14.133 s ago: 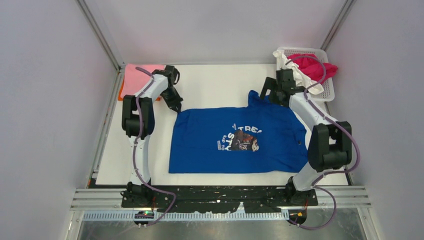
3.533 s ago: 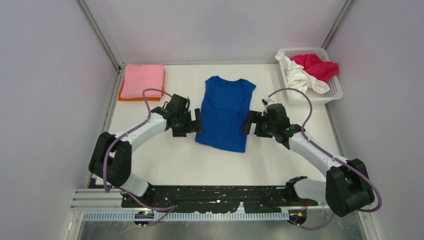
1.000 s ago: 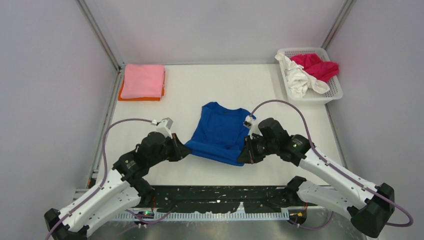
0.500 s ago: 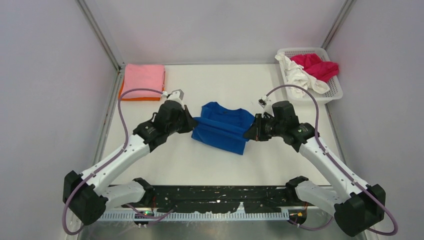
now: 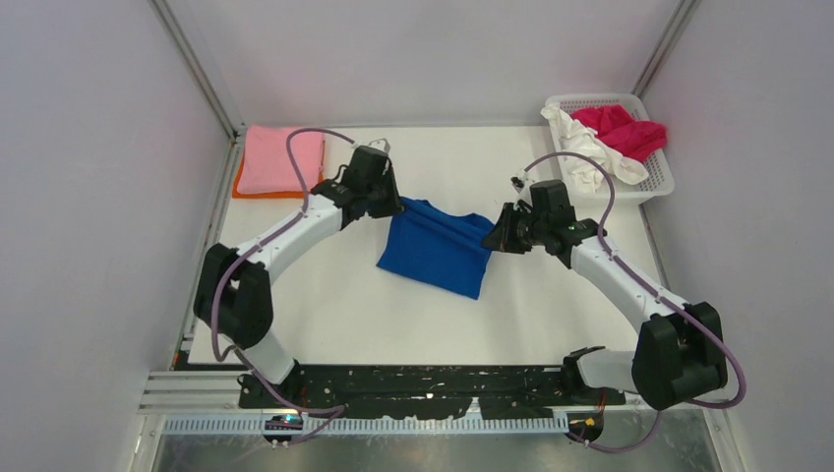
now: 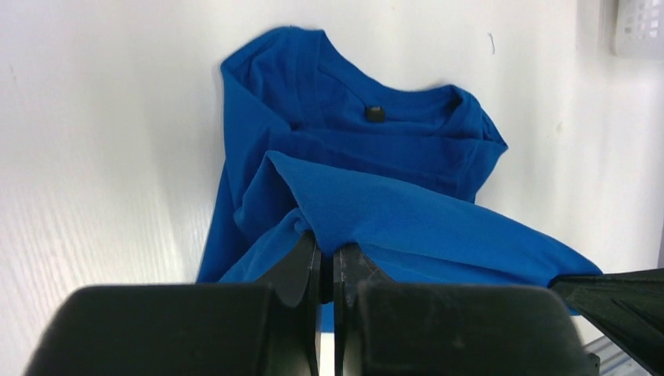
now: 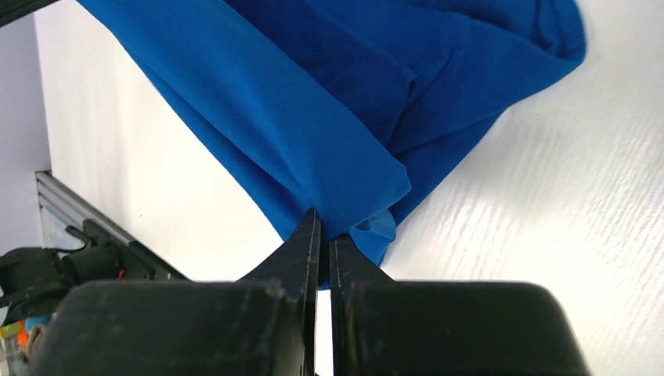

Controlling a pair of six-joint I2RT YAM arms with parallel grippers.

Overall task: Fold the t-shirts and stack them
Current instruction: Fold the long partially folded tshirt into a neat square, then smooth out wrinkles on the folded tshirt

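Two sets of jaws are clamped on the same garment: the blue t-shirt [image 5: 433,258], which lies on the white table [image 5: 325,315] between the arms. The left arm [image 5: 295,221] reaches in from the shirt's left, and the left jaws are pinched tight on a bunched fold of blue cloth at its far left corner. In the left wrist view I see the two fingers almost touching, with fabric squeezed between them. The right arm [image 5: 610,270] comes in from the shirt's right, and the right jaws are closed the same way on a fold at its far right corner; my right wrist view shows the cloth nipped at the fingertips. An upper layer of the shirt spans between the two grips, raised off the layer beneath it. Past that layer, from the left wrist, I see the collar with a small dark label [image 6: 376,113] lying flat on the table.

Beyond the blue shirt and to its left, a folded pink t-shirt [image 5: 280,157] sits on an orange t-shirt [image 5: 241,183], well apart from it. Beyond and to its right stands a white basket [image 5: 657,169] holding a crumpled crimson t-shirt [image 5: 620,130] and a white t-shirt [image 5: 585,155], which drapes over the rim.
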